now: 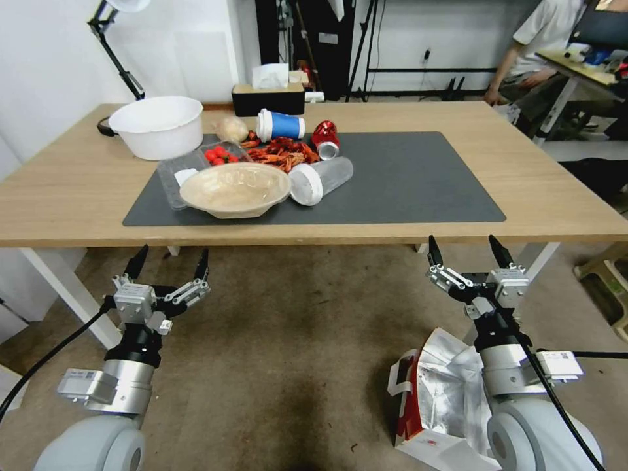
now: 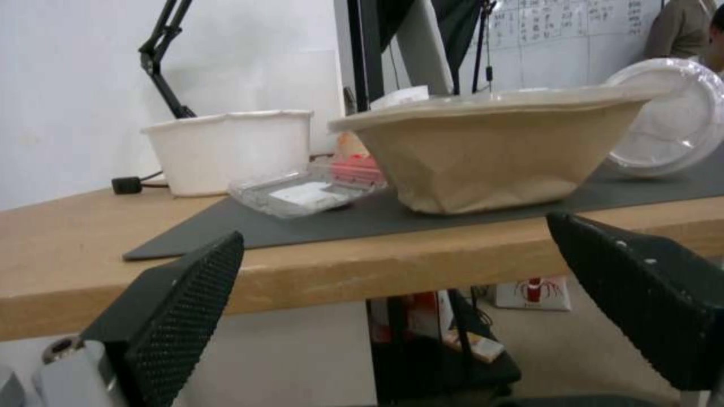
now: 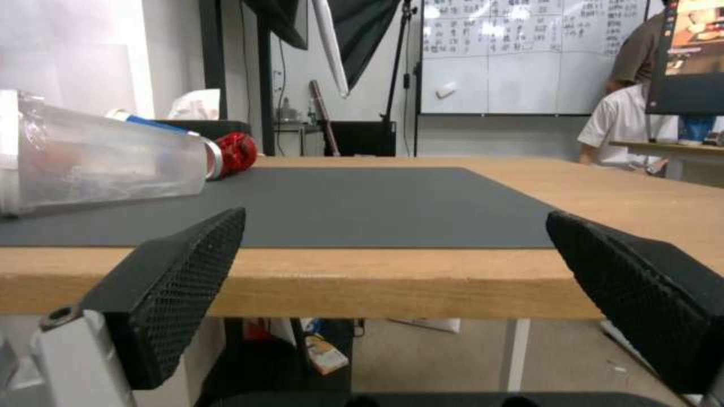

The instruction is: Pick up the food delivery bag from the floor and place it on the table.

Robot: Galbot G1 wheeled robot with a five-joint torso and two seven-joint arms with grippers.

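Nothing is grasped yet: the food delivery bag [image 1: 439, 392] sits on the floor [image 1: 294, 340] below the right pincer [image 1: 470, 254]. Both it and the left pincer [image 1: 169, 260] gape wide before the tabletop [image 1: 549, 196]; next, I judge, the right must descend to the handles.

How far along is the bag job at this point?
Nothing done yet: the food delivery bag lies on the floor beneath the right arm. Nothing in hand: left hand and right hand are open, short of the table edge. Picking and placing both remain.

Grey-white arms, silver wrists, black-fingered left end effector [image 1: 169, 259].
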